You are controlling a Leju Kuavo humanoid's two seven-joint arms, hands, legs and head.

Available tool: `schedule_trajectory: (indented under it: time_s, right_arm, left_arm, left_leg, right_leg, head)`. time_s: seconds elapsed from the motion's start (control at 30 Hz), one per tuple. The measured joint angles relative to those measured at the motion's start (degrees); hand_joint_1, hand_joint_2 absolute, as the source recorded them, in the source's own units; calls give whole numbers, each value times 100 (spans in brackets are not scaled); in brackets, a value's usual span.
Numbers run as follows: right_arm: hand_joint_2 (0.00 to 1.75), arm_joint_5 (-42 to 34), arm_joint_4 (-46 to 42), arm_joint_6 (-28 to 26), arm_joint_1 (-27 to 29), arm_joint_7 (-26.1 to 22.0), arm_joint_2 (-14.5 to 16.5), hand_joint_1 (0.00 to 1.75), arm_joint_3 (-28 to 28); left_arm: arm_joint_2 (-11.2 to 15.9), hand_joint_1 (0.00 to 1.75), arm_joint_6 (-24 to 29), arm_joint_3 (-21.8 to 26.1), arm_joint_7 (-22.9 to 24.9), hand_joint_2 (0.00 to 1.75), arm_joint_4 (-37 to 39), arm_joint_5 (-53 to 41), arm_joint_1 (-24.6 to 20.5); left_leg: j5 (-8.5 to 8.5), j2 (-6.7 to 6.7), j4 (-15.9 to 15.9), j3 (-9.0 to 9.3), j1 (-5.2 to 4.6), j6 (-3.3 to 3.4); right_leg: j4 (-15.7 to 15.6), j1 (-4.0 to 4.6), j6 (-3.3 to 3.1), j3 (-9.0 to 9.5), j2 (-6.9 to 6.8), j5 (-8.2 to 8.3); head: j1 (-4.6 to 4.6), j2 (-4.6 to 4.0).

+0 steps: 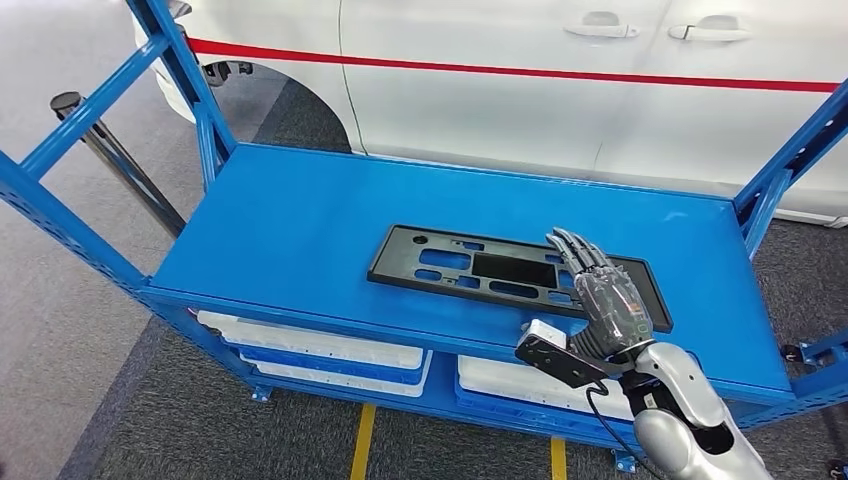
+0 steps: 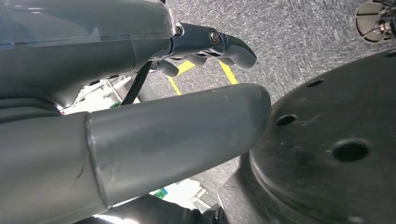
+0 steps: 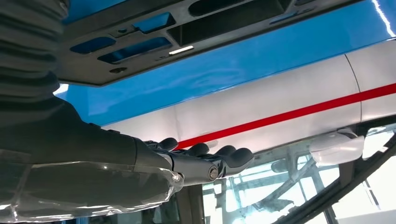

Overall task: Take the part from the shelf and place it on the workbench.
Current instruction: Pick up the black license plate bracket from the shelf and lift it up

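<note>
A flat black part (image 1: 398, 262) with several cutouts lies on the top board of the blue shelf (image 1: 290, 220), toward its front right. My right hand (image 1: 605, 295) hovers over the part's right end with its fingers stretched out flat and nothing in it. The right wrist view has the part (image 3: 93, 70) close to the hand (image 3: 187, 163), with a gap between the fingers and the part. My left hand (image 2: 154, 140) hangs by my side over the grey floor, fingers spread and holding nothing.
A white car (image 1: 500, 100) with a red stripe stands right behind the shelf. Blue uprights (image 1: 200, 110) frame both ends of the board. White and blue bins (image 1: 320, 350) sit on the lower level. A black post (image 1: 110, 150) leans at the left.
</note>
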Motion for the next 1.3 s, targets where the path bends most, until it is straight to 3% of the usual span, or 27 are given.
schedule_trajectory:
  time_s: [0.2, 0.53, 1.03, 1.3]
  right_arm:
    - [175, 149, 193, 134, -87, 8, 33, 0, 61]
    - [175, 315, 717, 425, -380, -40, 176, 0, 459]
    - [175, 851, 1965, 283, -894, 31, 915, 0, 1189]
    - [175, 1314, 2854, -299, -1113, 486, 1485, 0, 1315]
  left_arm:
    - [8, 0, -9, 47, 0, 0, 0, -38, -14]
    - [28, 0, -36, 98, 1, 0, 0, -82, -56]
    - [50, 0, -51, 138, 21, 0, 0, -79, -173]
    - [48, 0, -50, 197, 105, 0, -1, -38, -249]
  left_leg:
    - [-41, 2, -111, 52, 0, -21]
    - [-33, 5, -115, 67, 0, -69]
    - [-41, 10, -106, 81, -6, -79]
    - [-42, 12, -106, 88, -6, -81]
  right_leg:
    - [0, 3, -44, 17, -4, -36]
    - [5, 3, -49, 44, -6, -35]
    - [3, -4, -48, 63, -8, -35]
    - [3, -3, -48, 67, -7, -35]
  head:
    - [-1, -1]
    - [-1, -1]
    - [-1, -1]
    - [-1, -1]
